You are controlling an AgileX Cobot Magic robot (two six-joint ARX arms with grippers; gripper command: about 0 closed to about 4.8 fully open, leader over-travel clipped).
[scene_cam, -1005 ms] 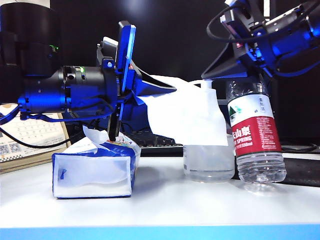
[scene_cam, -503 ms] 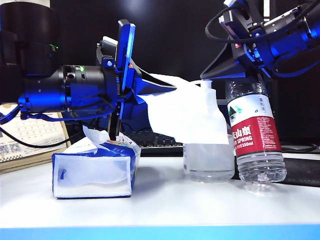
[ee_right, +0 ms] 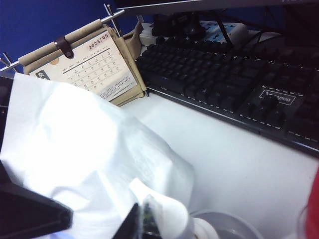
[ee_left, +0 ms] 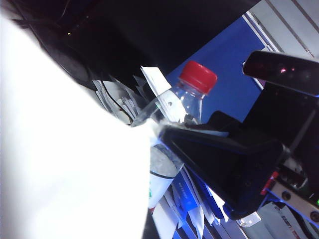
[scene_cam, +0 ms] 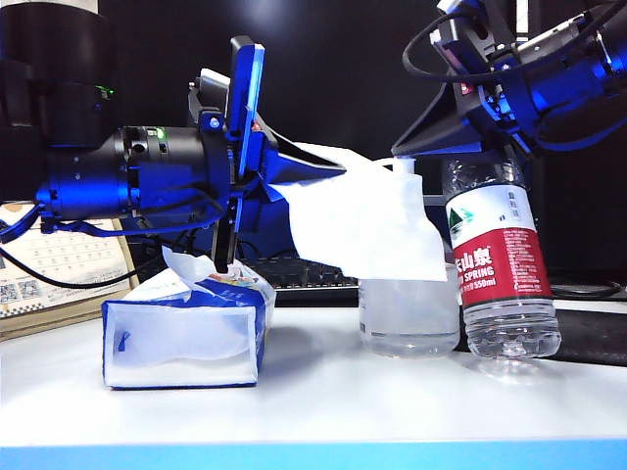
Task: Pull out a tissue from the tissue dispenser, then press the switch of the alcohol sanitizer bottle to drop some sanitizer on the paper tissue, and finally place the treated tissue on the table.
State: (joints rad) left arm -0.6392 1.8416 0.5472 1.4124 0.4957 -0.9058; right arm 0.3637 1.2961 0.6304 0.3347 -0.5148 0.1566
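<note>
While the left gripper (scene_cam: 333, 176) pinches the tissue (scene_cam: 362, 220) at mid-frame in the exterior view, the sheet hangs in front of the alcohol sanitizer bottle (scene_cam: 409, 318), hiding its upper half. The right gripper (scene_cam: 416, 147), jaws closed and empty, comes from the upper right with its tip on the switch (scene_cam: 403, 166). Just right of the sanitizer, nearly touching it, stands the water bottle (scene_cam: 502, 264). At lower left the tissue dispenser (scene_cam: 186, 328) sits on the table (scene_cam: 392, 401). Bare tabletop lies between dispenser and sanitizer and along the blue front rim.
</note>
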